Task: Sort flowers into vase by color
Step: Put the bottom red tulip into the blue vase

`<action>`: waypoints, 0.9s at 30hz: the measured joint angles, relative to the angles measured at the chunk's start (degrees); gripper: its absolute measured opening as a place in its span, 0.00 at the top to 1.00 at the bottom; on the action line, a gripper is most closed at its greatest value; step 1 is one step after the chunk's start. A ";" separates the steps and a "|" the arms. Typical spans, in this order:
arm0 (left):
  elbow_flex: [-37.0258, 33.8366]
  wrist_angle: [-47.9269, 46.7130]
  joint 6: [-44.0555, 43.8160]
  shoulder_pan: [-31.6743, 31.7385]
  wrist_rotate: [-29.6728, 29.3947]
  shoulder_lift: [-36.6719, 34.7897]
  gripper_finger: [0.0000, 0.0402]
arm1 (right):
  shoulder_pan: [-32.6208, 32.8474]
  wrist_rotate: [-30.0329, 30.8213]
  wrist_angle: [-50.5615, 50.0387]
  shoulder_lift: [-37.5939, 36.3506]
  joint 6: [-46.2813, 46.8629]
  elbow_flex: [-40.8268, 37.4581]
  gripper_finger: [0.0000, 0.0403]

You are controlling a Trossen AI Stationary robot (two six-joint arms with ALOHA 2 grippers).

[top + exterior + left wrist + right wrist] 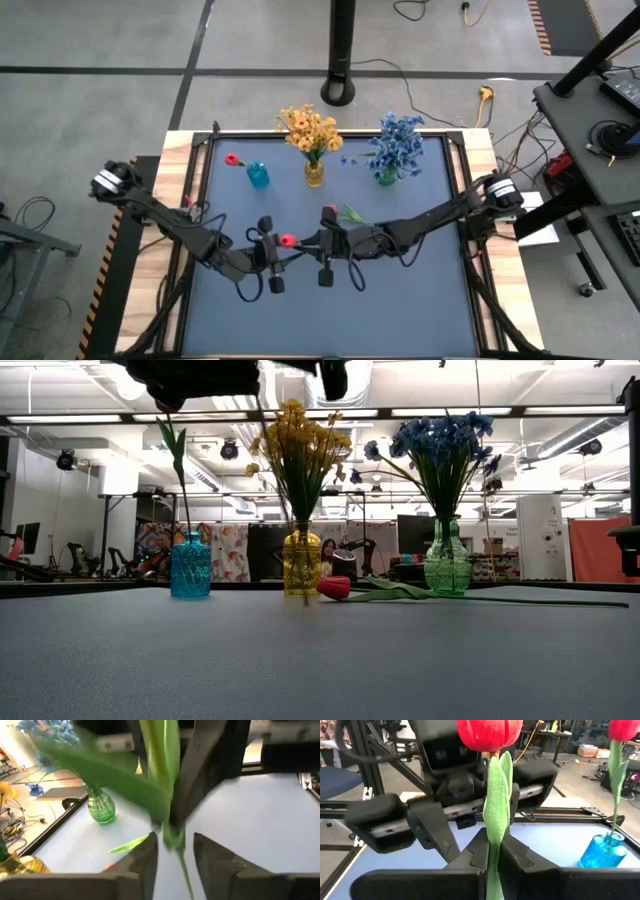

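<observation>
The right gripper (492, 852) pinches a red tulip (489, 732) mid-table; the left gripper (175, 852) waits open around its stem. Left should close snugly before right lets go, then carry it to the blue vase (258, 176)

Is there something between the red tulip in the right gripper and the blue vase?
Nothing on the table between them. Only the left gripper hovers close beside the red tulip, on the side of the blue vase, which already holds another tulip.
</observation>
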 joint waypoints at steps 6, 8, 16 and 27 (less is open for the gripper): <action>0.04 -7.09 -1.83 -0.24 0.34 -3.18 0.51 | -0.53 0.26 -4.28 -4.19 -2.21 0.00 0.96; 0.04 -13.34 -2.90 -0.62 1.73 -5.13 0.45 | -0.90 1.80 -4.38 -5.32 -3.96 -0.02 0.96; 0.04 -36.23 -18.83 -1.09 8.96 -14.93 0.38 | -6.42 2.51 7.39 -8.05 -11.57 0.02 0.96; 11.22 -67.87 -31.27 -1.92 6.28 -23.54 0.43 | -17.83 -9.32 36.01 0.54 -12.10 0.02 0.96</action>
